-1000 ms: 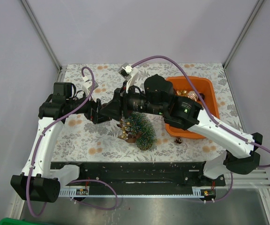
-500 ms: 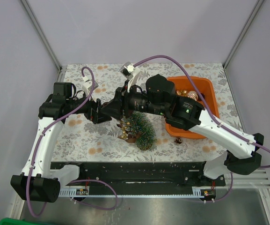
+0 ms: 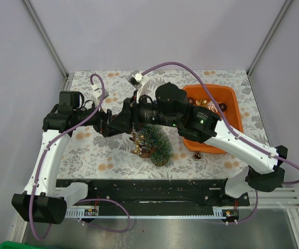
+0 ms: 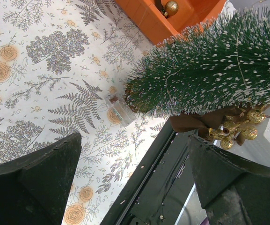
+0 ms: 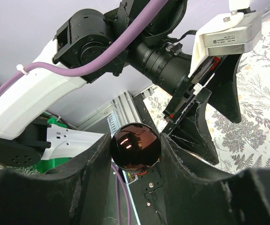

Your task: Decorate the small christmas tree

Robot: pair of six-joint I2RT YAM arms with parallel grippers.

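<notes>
Robotics lab test cell. Enclosed by plain pale wall panels (image 3: 165, 31) on aluminium frame posts (image 3: 44, 39). White-and-black left arm (image 3: 46, 158) and right arm (image 3: 242, 148) bolted to a black base rail (image 3: 139, 196) at the near edge of a floral-clothed surface (image 3: 87, 150). Purple cables (image 3: 190, 66) looped along both arms.
</notes>
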